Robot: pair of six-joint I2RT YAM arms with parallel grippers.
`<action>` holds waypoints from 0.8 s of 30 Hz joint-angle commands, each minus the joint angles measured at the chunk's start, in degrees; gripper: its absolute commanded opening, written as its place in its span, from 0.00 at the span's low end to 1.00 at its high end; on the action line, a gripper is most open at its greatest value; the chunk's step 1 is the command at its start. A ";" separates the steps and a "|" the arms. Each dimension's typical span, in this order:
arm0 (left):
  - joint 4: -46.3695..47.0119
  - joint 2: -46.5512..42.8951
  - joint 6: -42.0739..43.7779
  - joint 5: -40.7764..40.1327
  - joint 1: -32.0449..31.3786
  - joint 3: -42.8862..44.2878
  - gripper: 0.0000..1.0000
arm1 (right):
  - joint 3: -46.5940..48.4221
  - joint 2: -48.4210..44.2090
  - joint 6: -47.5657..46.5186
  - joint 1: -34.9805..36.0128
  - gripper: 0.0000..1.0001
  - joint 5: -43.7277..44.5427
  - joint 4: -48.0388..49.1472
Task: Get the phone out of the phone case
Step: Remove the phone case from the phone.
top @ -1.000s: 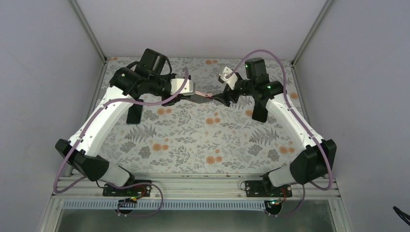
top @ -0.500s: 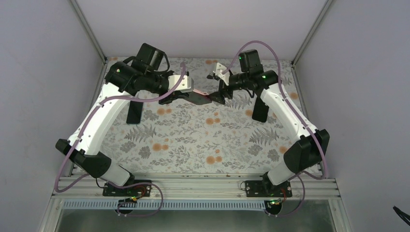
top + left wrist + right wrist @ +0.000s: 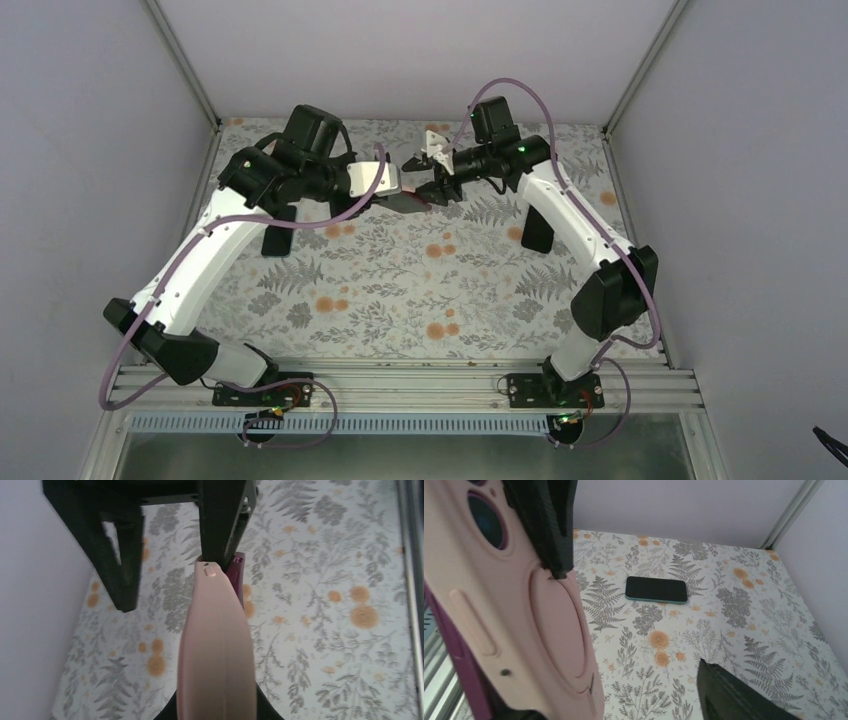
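Note:
The salmon-pink phone case (image 3: pixel 417 200) is held in the air at the back centre, between the two arms. My left gripper (image 3: pixel 403 197) is shut on one end; in the left wrist view the case (image 3: pixel 215 645) runs up from between its fingers. A dark purple edge of the phone (image 3: pixel 451 660) shows along the case's side, and its lens shows in the camera cutout (image 3: pixel 486 520). My right gripper (image 3: pixel 432 188) is open. One of its fingers touches the case's far end (image 3: pixel 220 525), and the other finger (image 3: pixel 734 695) stands well apart.
A dark phone with a teal edge (image 3: pixel 656 589) lies flat on the floral table. In the top view one dark phone (image 3: pixel 277 228) lies at the left and another dark flat object (image 3: pixel 537 228) at the right. Walls and corner posts close the back.
The right gripper has moved closer to the left one. The right arm has swung left and its wrist has turned. The case has stayed about where it was.

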 commanded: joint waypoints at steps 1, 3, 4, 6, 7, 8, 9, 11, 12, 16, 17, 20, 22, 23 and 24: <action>46.46 7.19 -5.77 -10.02 -1.20 1.61 0.02 | 4.32 1.52 9.21 13.57 0.49 -23.86 -1.21; 45.37 8.07 -5.89 -9.65 -1.12 3.79 0.02 | 5.67 2.76 6.22 13.44 0.11 -22.74 -5.20; 44.20 8.53 -5.72 -8.86 -1.07 4.78 0.02 | 6.19 3.25 6.10 13.39 0.04 -22.09 -6.37; 42.81 8.69 -5.81 -8.03 -1.02 5.12 0.02 | 6.42 3.63 2.88 12.79 0.03 -22.25 -9.61; 42.41 8.68 -5.75 -7.29 -1.02 4.90 0.02 | 6.36 3.57 2.42 12.53 0.03 -21.91 -10.30; 41.38 8.49 -5.51 -6.64 -1.02 4.57 0.02 | 6.05 3.26 2.16 12.18 0.03 -21.88 -10.72; 40.39 8.36 -5.41 -6.17 -1.02 4.29 0.02 | 5.40 2.77 2.13 11.67 0.03 -21.94 -10.65; 38.18 7.46 -4.66 -5.59 -1.03 3.51 0.03 | 3.40 1.49 4.46 10.10 0.03 -21.83 -7.80; 37.32 6.82 -4.09 -5.33 -1.02 2.71 0.13 | 1.70 0.57 7.32 8.90 0.03 -21.67 -4.97; 33.28 2.20 -2.28 -5.90 -1.02 0.25 0.92 | -6.95 -3.61 17.40 2.71 0.03 -23.17 6.54; 32.21 0.65 -1.44 -6.22 -1.02 -0.29 0.99 | -8.61 -4.01 19.48 1.02 0.03 -22.37 8.56; 31.86 -5.00 0.94 -12.25 -0.96 -3.17 1.00 | -9.42 -3.49 25.76 -4.23 0.03 -18.83 12.80; 34.58 -9.19 4.28 -18.93 -0.85 -6.68 1.00 | -9.80 -2.36 33.22 -8.19 0.03 -15.64 18.40; 37.68 -11.68 6.74 -22.56 -0.85 -9.96 1.00 | -10.14 -1.70 38.99 -10.26 0.03 -13.59 23.06; 42.40 -13.92 9.30 -26.19 -0.89 -13.48 1.00 | -9.89 0.78 44.13 -12.33 0.04 -14.04 26.32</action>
